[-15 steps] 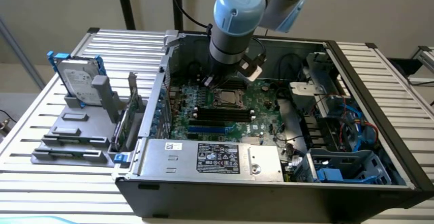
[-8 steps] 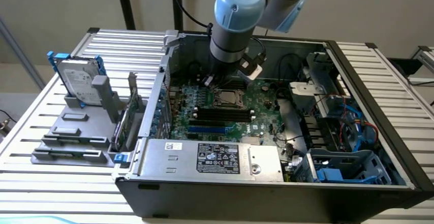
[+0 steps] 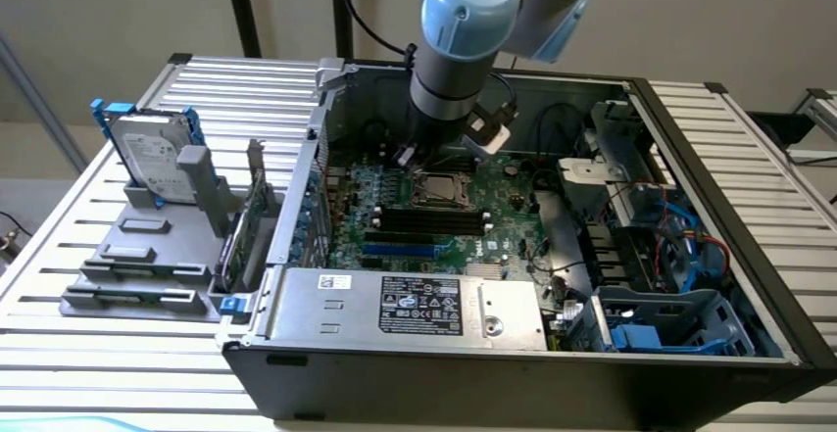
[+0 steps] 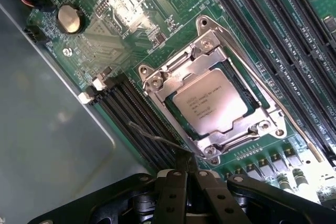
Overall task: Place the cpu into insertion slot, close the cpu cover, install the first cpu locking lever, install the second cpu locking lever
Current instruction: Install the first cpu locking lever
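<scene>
Clenched shut, the hand hung just beside the cpu cover — lying over the cpu, its print unreadable.

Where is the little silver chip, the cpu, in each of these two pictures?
Exterior view: the cpu sits in the middle of the green motherboard.
Wrist view: the cpu shows its pale face through the window of the metal cpu cover.
Shared landmark: the long black memory slots beside it.
</scene>
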Controlling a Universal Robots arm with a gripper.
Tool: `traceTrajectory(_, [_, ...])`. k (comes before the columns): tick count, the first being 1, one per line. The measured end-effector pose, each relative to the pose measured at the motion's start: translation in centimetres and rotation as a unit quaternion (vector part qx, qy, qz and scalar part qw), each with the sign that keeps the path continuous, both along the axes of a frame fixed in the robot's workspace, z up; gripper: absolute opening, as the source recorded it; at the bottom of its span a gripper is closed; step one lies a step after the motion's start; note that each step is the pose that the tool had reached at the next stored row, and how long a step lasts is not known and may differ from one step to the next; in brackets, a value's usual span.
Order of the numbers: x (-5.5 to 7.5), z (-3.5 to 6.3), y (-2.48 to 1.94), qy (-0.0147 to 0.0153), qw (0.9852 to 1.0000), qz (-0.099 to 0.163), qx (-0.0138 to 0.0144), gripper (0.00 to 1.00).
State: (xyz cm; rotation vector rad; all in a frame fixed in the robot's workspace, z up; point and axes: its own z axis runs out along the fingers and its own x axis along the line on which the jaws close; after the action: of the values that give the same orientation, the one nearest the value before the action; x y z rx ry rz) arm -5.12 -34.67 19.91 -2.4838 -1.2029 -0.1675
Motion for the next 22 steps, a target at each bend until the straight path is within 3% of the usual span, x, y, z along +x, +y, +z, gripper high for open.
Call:
traceTrajectory(7, [1.0, 0.0, 0.03, 0.0069, 1.0, 0.0, -0.0024, 0.11])
traceTrajectory(22, [1.8, -0.01, 0.42, 0.0132, 0.9999, 0.0, -0.0072, 0.11])
